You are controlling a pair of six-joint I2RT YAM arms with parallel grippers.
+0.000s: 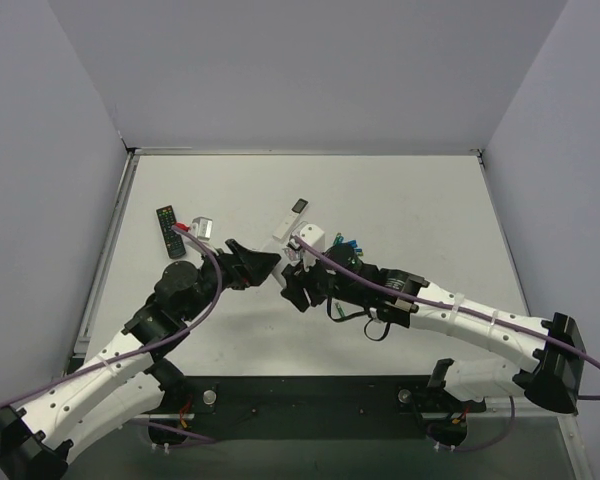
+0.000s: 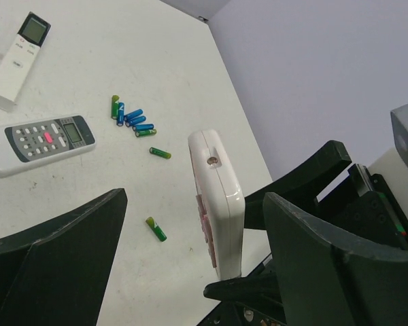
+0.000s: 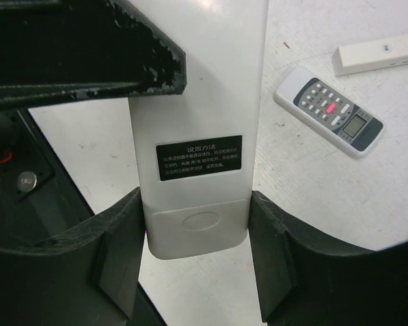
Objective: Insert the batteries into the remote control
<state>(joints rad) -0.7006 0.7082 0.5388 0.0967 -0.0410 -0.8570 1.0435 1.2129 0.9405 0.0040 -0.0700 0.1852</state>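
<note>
My right gripper (image 3: pixel 197 227) is shut on the lower end of the remote control (image 3: pixel 198 136) and holds it upright above the table. Its plain white back faces the right wrist camera, with a black label and the battery cover (image 3: pixel 198 224) closed. In the left wrist view the remote (image 2: pixel 217 197) is edge-on, its red buttons facing left. My left gripper (image 2: pixel 194 204) is open, one finger on each side of the remote and apart from it. Green and blue batteries lie on the table: a cluster (image 2: pixel 132 119) and two single cells (image 2: pixel 160 153) (image 2: pixel 156 229).
A white remote with a grey keypad (image 2: pixel 41 139) and a slim white remote with a grey screen (image 2: pixel 17 58) lie to the left of the batteries. A long black remote (image 1: pixel 167 231) lies at the left. Both grippers (image 1: pixel 255 265) (image 1: pixel 295 278) meet mid-table.
</note>
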